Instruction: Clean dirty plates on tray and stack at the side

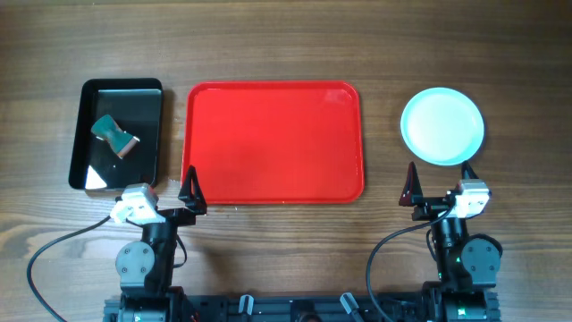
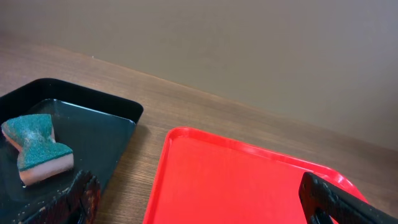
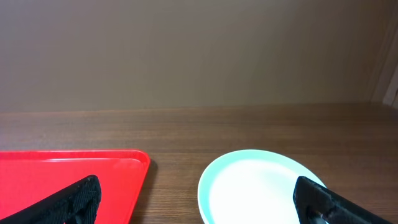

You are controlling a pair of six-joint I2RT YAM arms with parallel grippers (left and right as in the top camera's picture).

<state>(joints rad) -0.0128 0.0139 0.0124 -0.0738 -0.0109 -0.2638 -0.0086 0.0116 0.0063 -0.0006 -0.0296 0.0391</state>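
Note:
The red tray (image 1: 273, 143) lies mid-table with nothing on it; its corner also shows in the left wrist view (image 2: 236, 180) and in the right wrist view (image 3: 68, 168). A pale blue-white plate (image 1: 442, 125) sits on the wood to the right of the tray and looks clean (image 3: 249, 186). I cannot tell whether more plates lie under it. My left gripper (image 1: 163, 195) is open and empty, well above the tray's front left corner (image 2: 199, 205). My right gripper (image 1: 440, 183) is open and empty, just in front of the plate (image 3: 199, 205).
A black tray (image 1: 85, 98) stands left of the red tray and holds a green and pink sponge (image 1: 114, 136), also in the left wrist view (image 2: 37, 149). Bare wood lies between the red tray and the plate.

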